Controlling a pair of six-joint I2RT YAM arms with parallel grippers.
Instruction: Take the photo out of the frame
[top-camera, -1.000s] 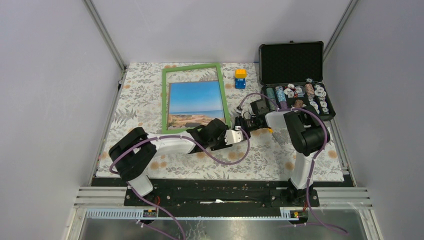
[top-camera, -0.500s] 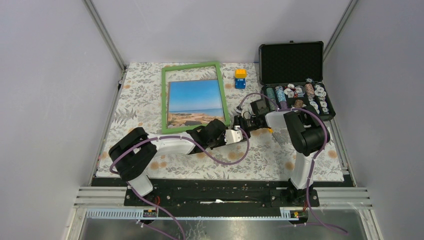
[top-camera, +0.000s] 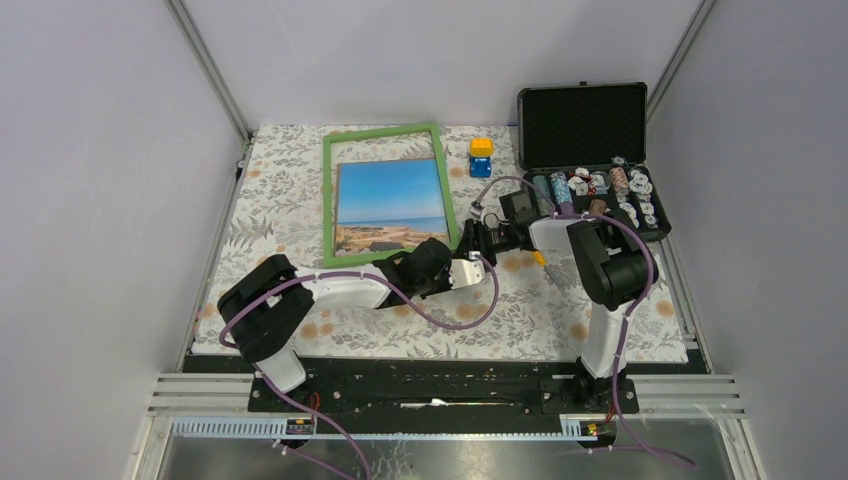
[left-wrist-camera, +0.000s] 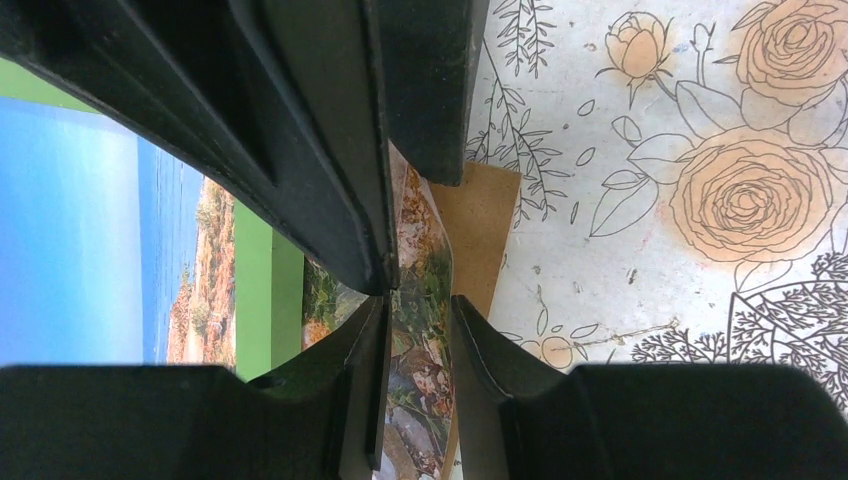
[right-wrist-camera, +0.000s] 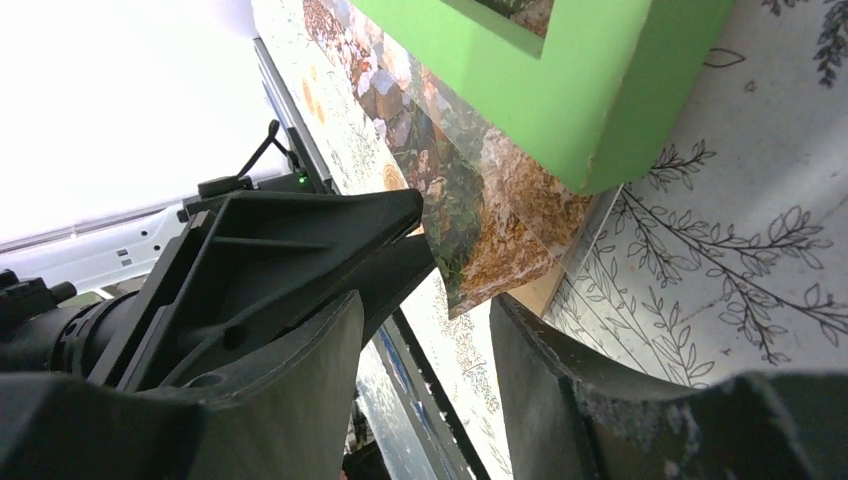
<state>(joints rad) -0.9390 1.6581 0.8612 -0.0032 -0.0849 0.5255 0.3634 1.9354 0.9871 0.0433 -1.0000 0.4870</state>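
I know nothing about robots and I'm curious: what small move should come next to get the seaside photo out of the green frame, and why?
Probably close the right tool on the photo: its corner pokes out under the frame and lies between that tool's parted fingers.

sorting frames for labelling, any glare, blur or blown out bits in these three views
Top external: even soft light, sharp, no glare on the photo. Left wrist: tablecloth crisp, but dark tool fingers fill much of the view, nearly featureless. Right wrist: upper left corner blown out to white; the frame corner is bright but readable.
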